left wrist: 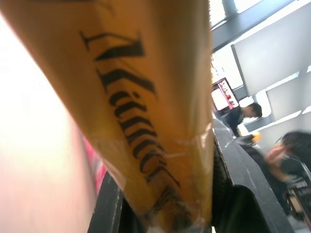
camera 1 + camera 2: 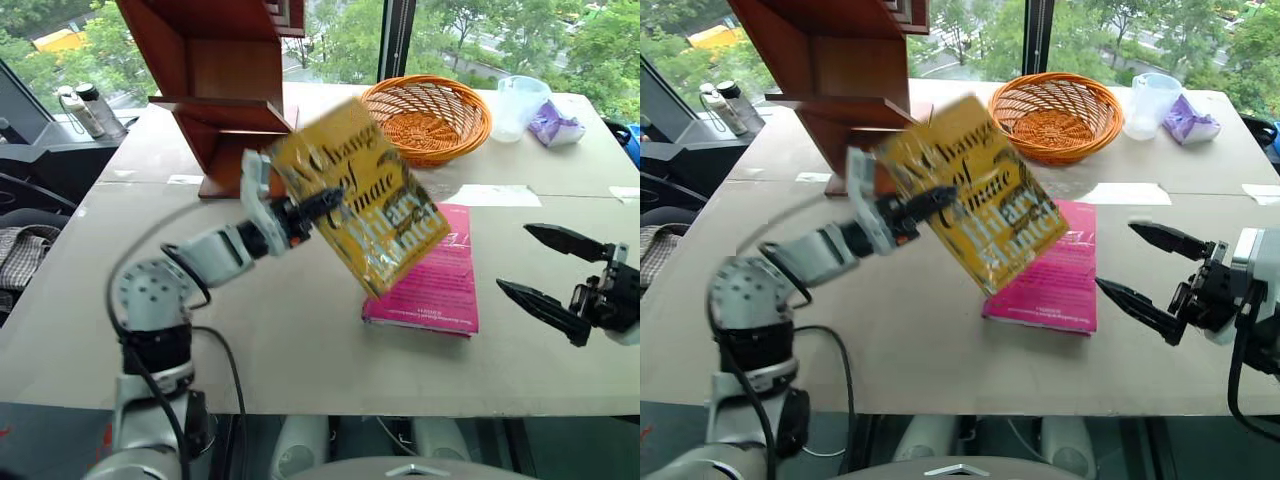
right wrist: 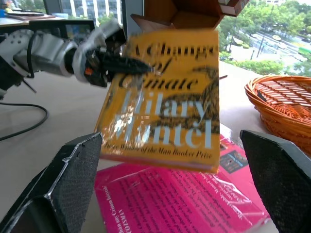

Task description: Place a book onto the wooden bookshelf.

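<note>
left pincer (image 2: 318,208) gripping book (image 2: 365,190), spine lettering up close (image 1: 131,121)

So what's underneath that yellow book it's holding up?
A pink paperback lies flat on the table below the raised yellow book, which the left gripper grips. The paperback's upper left part is covered by the book.

Silver-grey arm segs (image 2: 205,258), black cables, black pointed jaws.
</note>
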{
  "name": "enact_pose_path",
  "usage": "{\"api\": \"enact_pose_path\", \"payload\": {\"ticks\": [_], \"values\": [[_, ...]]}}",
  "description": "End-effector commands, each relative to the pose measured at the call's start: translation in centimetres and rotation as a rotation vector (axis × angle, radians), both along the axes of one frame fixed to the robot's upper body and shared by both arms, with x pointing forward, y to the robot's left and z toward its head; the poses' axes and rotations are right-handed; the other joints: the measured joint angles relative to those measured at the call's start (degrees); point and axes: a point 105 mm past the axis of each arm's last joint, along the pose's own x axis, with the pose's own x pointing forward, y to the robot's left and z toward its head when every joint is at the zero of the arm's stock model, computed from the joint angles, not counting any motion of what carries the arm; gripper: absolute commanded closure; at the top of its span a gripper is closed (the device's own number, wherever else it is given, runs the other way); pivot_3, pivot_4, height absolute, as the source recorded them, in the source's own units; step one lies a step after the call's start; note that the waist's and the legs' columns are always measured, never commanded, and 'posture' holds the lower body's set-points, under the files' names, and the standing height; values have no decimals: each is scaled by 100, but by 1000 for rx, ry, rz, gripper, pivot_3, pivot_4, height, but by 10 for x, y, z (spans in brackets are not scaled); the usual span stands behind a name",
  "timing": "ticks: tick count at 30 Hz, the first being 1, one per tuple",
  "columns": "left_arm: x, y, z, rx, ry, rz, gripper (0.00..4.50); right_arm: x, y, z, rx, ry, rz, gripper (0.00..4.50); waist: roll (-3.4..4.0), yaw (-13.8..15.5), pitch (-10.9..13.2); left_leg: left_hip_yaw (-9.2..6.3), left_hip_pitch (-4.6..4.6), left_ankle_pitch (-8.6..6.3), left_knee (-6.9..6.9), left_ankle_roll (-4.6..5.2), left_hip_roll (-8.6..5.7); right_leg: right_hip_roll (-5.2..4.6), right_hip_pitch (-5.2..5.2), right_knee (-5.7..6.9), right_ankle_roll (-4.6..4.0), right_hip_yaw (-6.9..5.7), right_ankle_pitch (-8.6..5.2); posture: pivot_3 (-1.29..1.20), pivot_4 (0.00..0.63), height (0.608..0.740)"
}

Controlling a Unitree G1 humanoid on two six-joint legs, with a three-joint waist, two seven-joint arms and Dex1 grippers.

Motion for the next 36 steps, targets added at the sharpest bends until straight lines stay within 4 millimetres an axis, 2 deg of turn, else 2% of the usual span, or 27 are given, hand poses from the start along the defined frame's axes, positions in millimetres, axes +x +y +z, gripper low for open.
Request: {"api": "enact_pose_path", "payload": {"ticks": [1,2,5,7,11,15,18,22,24,27,31,33,36], "values": [[-16,-11,63,401,-521,-6,3709,18,-3,7,11,-67,10,0,1,-2,0,5,-5,0,-7,-1,-3,7,-2,-12,1,1,0,0,150,733],[-16,-12,74,458,-601,7,3709,21,-4,8,11,-75,14,0,3,6,0,5,-14,1,-7,-1,-6,8,-7,-20,1,0,1,0,150,733],[-10,-11,119,792,-972,156,3709,33,-7,16,22,-122,13,0,9,32,0,1,-40,12,-8,-18,-12,11,-16,-46,3,-7,2,0,150,733],[-6,-10,139,1016,-1155,182,3709,38,-7,20,27,-147,14,0,9,30,1,2,-52,14,-16,-19,-17,18,-17,-71,14,-8,8,0,150,733],[7,-4,159,1237,-1274,215,3709,43,-8,24,33,-176,11,0,11,39,3,4,-52,15,-27,-19,-18,20,-18,-76,51,-8,8,0,150,733],[40,28,155,1591,-1190,259,3709,51,-12,25,38,-205,-1,0,14,13,6,14,-51,15,-29,-19,-24,29,-20,-72,58,-9,7,0,150,733],[61,47,151,1735,-1073,291,3709,54,-9,26,40,-221,2,0,15,-11,9,15,-53,15,-29,-18,-22,31,-23,-67,60,-8,7,0,150,733],[86,73,131,1909,-893,260,3709,54,-3,31,44,-257,5,0,15,-17,12,12,-57,15,-27,-17,-11,31,-32,-61,78,-3,-2,0,150,733],[95,84,118,1953,-818,235,3709,52,-2,38,65,-284,0,0,15,-15,12,13,-59,15,-27,-16,-7,29,-35,-60,76,0,-1,0,150,733],[101,83,108,1944,-771,195,3709,45,0,45,81,-305,3,0,16,-6,11,12,-56,15,-27,-17,-5,28,-35,-52,66,-1,6,0,150,733],[102,89,95,1959,-684,138,3709,38,1,57,120,-332,5,0,17,-18,12,11,-53,7,-5,-4,-2,26,-39,-15,69,0,3,0,150,733],[98,88,90,1908,-638,123,3709,36,2,60,122,-338,7,0,17,-22,12,11,-53,3,8,3,0,26,-40,-1,80,1,-4,0,150,733],[97,96,89,1894,-600,166,3709,35,3,62,128,-340,8,0,18,-37,12,16,-43,0,18,9,5,25,-48,28,81,11,-6,0,150,733]]}}
